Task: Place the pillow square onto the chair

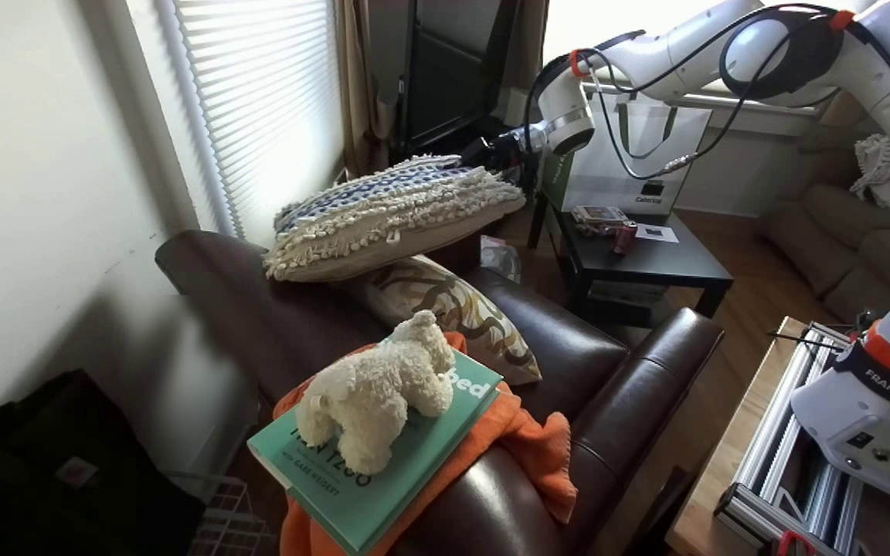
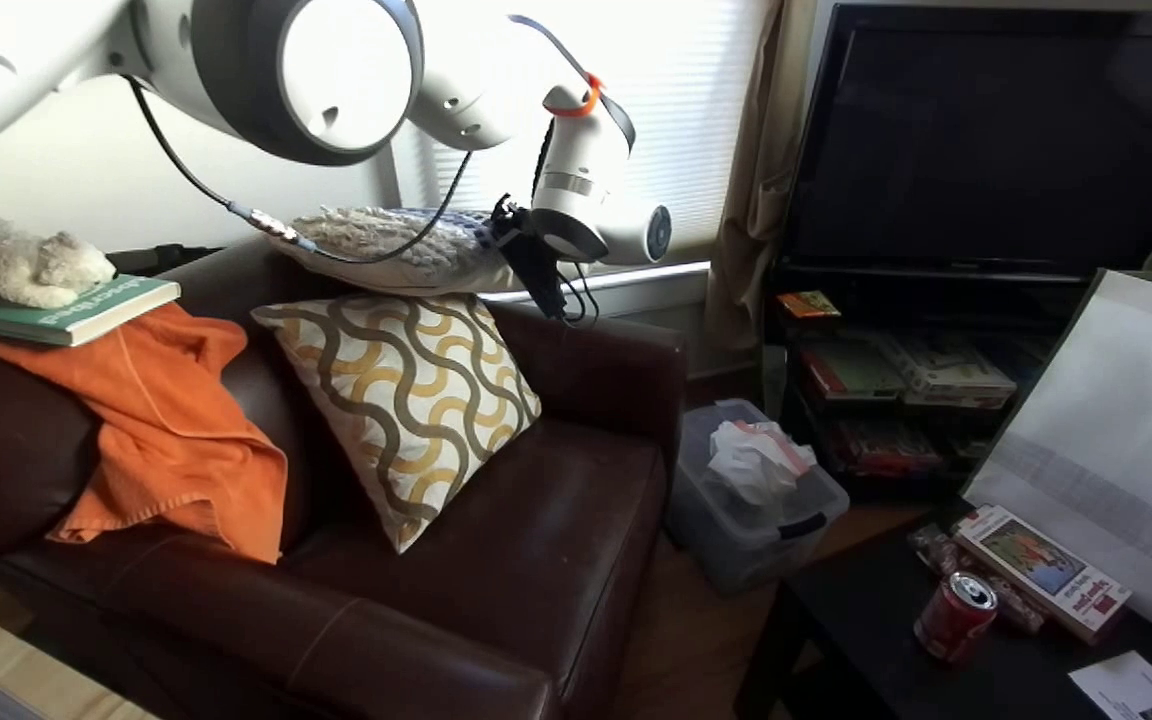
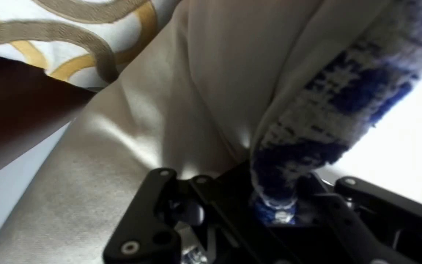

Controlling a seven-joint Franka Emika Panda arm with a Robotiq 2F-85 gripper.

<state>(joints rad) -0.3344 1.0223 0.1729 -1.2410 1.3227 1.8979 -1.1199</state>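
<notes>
The pillow, navy and white on top with cream fringe, is held nearly flat and slightly tilted at the top of the chair's back. It also shows in an exterior view and, with its cream underside, in the wrist view. My gripper is shut on the pillow's edge near the window; the pinched navy edge shows between the fingers in the wrist view. The chair is dark brown leather, below the pillow. I cannot tell whether the pillow touches the chair's back.
A wavy-patterned cushion leans on the chair's back below the pillow. A cream plush toy stands on a green book over an orange cloth. A window blind is behind. A black table stands beyond the chair.
</notes>
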